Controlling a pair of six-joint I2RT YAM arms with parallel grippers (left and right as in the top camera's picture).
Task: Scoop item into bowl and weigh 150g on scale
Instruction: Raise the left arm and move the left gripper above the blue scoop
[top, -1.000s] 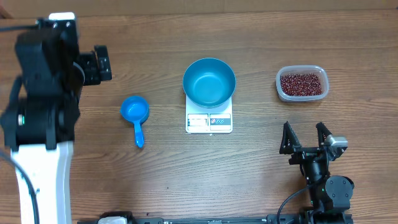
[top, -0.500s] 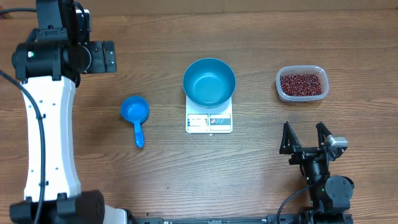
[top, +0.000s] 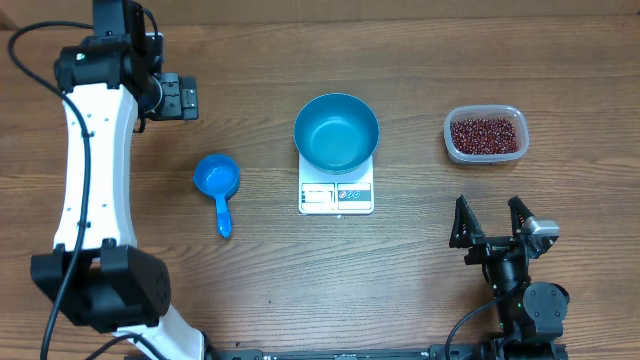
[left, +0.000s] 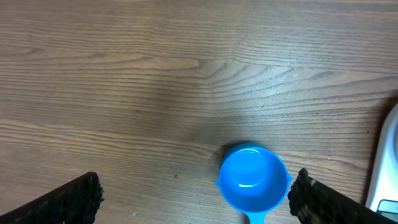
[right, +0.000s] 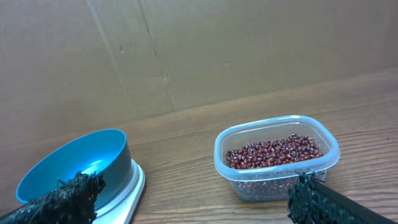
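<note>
You have: bowl (top: 336, 132) empty atop the scale (top: 335, 196) for weighing in place; beans (top: 486, 134) in the tub (top: 452, 150) near the right gripper (top: 488, 212); scoop (top: 216, 180) loose near the left gripper (left: 196, 190); both claws apart, empty.

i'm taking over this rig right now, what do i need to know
The left gripper is open and empty, at the far left, beyond the scoop.
The right gripper is open and empty, near right, in front of the tub.
The bowl sits empty on the scale at centre. The scoop lies empty left of the scale. The beans are in the tub at right.
Done: nothing scooped yet.
Left: grasp the scoop, move beans into the bowl, stop at the target weight.
</note>
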